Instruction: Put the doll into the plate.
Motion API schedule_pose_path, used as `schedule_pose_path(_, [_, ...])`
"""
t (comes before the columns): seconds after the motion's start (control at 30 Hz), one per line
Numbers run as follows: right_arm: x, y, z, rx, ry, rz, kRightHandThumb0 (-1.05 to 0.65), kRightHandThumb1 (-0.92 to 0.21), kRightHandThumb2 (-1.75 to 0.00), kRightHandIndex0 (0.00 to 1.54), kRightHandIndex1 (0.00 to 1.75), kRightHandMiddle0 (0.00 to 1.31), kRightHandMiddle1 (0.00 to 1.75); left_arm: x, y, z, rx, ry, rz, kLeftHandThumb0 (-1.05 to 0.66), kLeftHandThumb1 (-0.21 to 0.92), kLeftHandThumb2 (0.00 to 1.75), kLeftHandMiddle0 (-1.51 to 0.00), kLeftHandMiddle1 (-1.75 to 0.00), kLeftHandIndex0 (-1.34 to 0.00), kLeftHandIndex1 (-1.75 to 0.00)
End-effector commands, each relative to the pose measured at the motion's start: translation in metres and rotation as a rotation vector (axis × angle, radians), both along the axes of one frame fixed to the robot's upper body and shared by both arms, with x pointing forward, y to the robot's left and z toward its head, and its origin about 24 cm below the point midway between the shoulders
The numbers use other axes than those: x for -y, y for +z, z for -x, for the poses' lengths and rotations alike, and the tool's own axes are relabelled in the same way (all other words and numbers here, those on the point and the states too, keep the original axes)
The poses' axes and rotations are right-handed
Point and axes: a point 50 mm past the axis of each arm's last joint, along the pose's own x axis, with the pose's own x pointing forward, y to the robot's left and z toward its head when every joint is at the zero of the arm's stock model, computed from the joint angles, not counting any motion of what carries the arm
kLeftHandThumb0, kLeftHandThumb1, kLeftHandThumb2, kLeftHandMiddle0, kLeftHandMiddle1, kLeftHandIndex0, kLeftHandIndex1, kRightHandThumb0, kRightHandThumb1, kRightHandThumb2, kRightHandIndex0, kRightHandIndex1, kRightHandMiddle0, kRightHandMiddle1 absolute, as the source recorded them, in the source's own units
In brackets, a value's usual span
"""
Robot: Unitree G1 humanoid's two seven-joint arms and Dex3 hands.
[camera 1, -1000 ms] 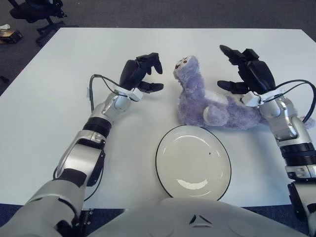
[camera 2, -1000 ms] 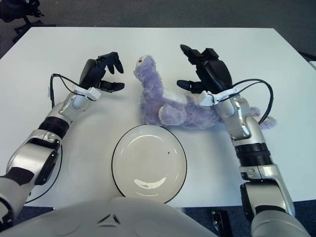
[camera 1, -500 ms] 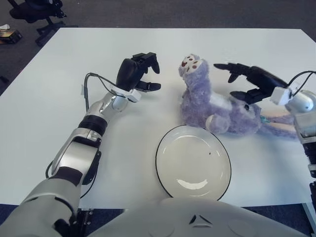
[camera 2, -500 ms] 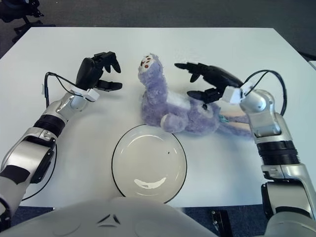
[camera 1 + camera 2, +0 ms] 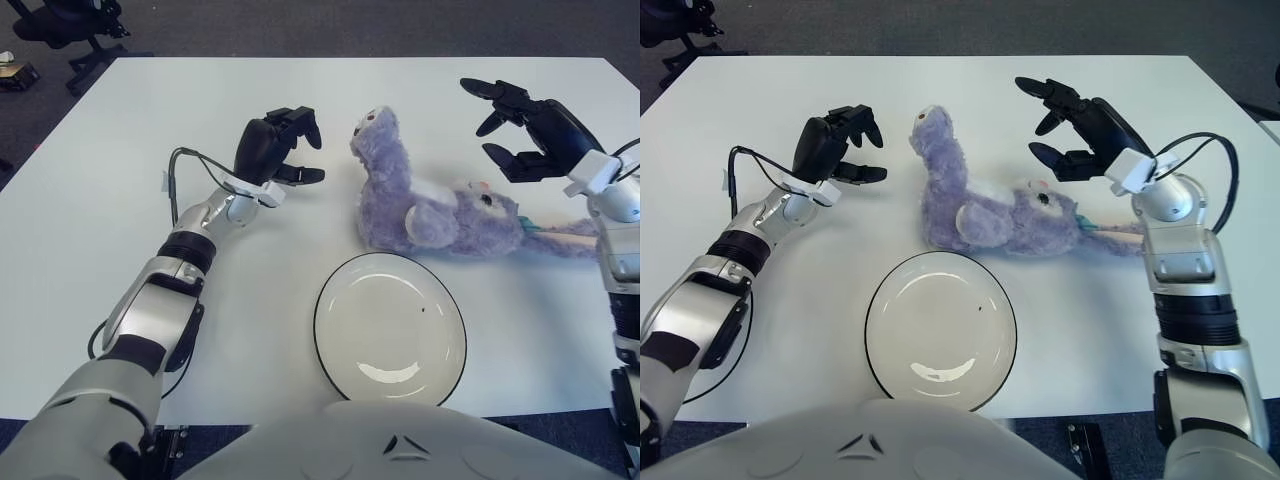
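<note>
Nearest the robot, the plate (image 5: 390,328) sits bare on the white surface (image 5: 120,180). Just beyond its rim, at 12 o'clock, the purple doll (image 5: 430,205) lies on the surface outside the plate, 1 limb raised. At 10 o'clock from the plate, the left robot hand (image 5: 280,150) shows with fingers loosely curled, gripping nothing, apart from the doll. At 2 o'clock, the right robot hand (image 5: 530,135) hovers spread and released above the doll's far end. The step in hand appears to be reaching; next, both need to close on the doll and lift it toward 6 o'clock.
</note>
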Motion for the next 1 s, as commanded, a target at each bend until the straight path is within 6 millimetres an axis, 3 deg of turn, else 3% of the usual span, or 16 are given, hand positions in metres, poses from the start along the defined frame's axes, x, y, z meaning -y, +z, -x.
schedule_pose_path(0.0, [-0.008, -0.022, -0.011, 0.039, -0.022, 0.018, -0.8, -0.92, -0.63, 0.29, 0.02, 0.32, 0.05, 0.002, 0.007, 0.002, 0.042, -0.017, 0.048, 0.04, 0.56, 0.69, -0.9, -1.75, -0.64, -1.75])
schedule_pose_path(0.13, [-0.012, -0.036, -0.017, 0.12, -0.036, 0.015, -0.75, -0.92, -0.59, 0.33, 0.03, 0.33, 0.05, 0.003, 0.009, 0.007, 0.06, -0.04, 0.073, 0.01, 0.67, 0.51, -0.89, -1.75, -0.63, -1.75])
schedule_pose_path(0.27, [-0.013, -0.038, -0.018, 0.164, -0.034, 0.011, -0.7, -0.92, -0.56, 0.36, 0.03, 0.34, 0.05, 0.003, 0.009, 0.01, 0.063, -0.047, 0.078, -0.01, 0.73, 0.41, -0.89, -1.75, -0.63, -1.75])
schedule_pose_path(0.53, [-0.008, -0.022, -0.015, 0.156, -0.034, -0.035, -0.66, -0.92, -0.56, 0.38, 0.02, 0.35, 0.05, 0.003, 0.009, 0.011, 0.061, -0.047, 0.08, -0.04, 0.79, 0.29, -0.9, -1.75, -0.63, -1.75])
schedule_pose_path(0.73, [0.009, -0.004, -0.015, 0.052, -0.023, -0.054, -0.67, -0.92, -0.58, 0.38, 0.01, 0.35, 0.04, 0.001, 0.009, 0.011, 0.052, -0.036, 0.081, -0.05, 0.83, 0.22, -0.9, -1.75, -0.64, -1.75])
schedule_pose_path(0.97, [0.014, 0.004, -0.008, -0.051, 0.02, -0.05, -0.71, -0.92, -0.63, 0.35, 0.0, 0.35, 0.03, 0.0, 0.008, 0.009, 0.011, -0.027, 0.091, -0.05, 0.85, 0.2, -0.9, -1.75, -0.65, -1.75])
